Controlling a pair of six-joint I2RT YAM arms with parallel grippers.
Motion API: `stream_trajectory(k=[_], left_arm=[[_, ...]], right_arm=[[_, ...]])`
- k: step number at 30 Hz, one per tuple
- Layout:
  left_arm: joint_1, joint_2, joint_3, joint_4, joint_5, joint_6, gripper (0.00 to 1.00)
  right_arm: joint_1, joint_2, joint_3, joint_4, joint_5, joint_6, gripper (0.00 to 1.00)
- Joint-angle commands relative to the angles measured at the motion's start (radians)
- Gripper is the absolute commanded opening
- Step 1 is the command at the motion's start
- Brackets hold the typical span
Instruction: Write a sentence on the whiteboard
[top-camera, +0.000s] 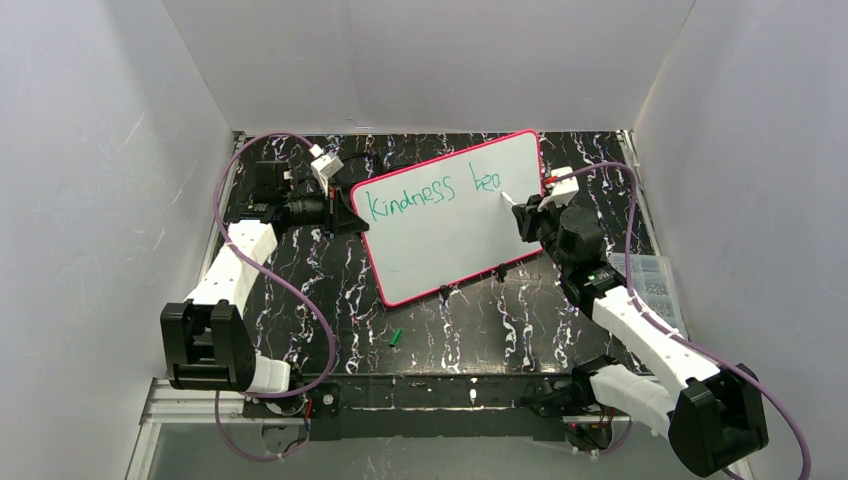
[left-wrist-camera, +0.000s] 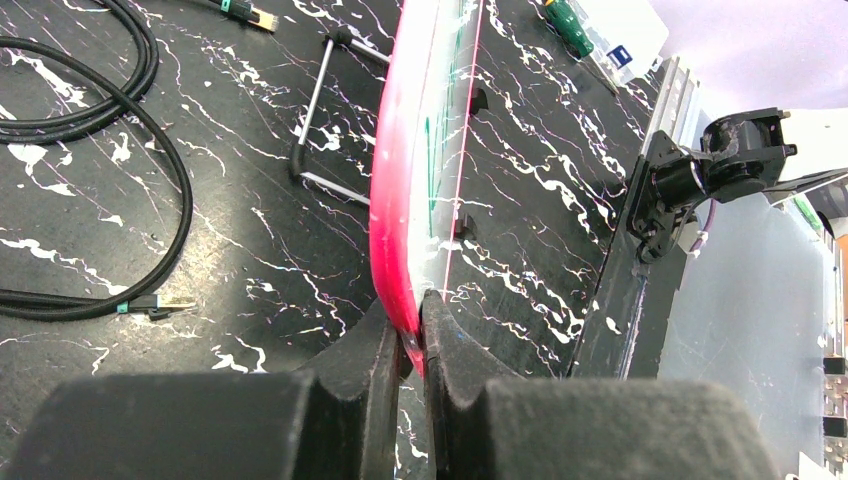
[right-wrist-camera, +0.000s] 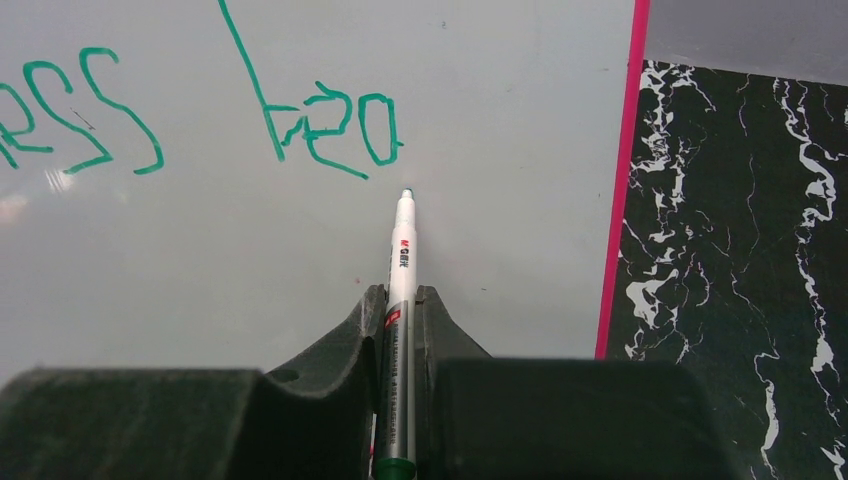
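Note:
The whiteboard (top-camera: 450, 245), white with a pink rim, stands tilted at the middle of the table. Green lettering of the sentence (top-camera: 430, 192) reads "kindness" and the start of a second word. My left gripper (top-camera: 352, 215) is shut on the board's left rim (left-wrist-camera: 395, 200), pinched between its fingertips (left-wrist-camera: 415, 335). At the board's right side, my right gripper (top-camera: 522, 208) is shut on a white marker (right-wrist-camera: 402, 260) with a green end. The marker's tip sits just below the last green letters (right-wrist-camera: 330, 125); I cannot tell whether it touches the whiteboard (right-wrist-camera: 300, 260).
A green marker cap (top-camera: 395, 338) lies on the black marbled table in front of the board. Black cables (left-wrist-camera: 150, 130) and a wire stand (left-wrist-camera: 320, 110) lie behind the board. A clear plastic box (top-camera: 655, 285) sits at the right edge. White walls enclose the table.

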Motion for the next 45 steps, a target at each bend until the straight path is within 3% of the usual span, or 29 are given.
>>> stream_trajectory(k=[1,13,45], left_arm=[[-0.001,-0.038,0.024,0.001,-0.043,0.063,0.00],[-0.001,-0.035,0.024,0.001,-0.045,0.062,0.00],[-0.001,-0.033,0.026,0.001,-0.043,0.061,0.00]], right_arm=[[-0.003,0.001,0.052,0.087,0.002,0.016,0.01],[-0.002,0.052,0.078,0.134,0.000,0.012,0.01],[0.008,0.014,-0.027,0.001,0.009,0.034,0.01]])
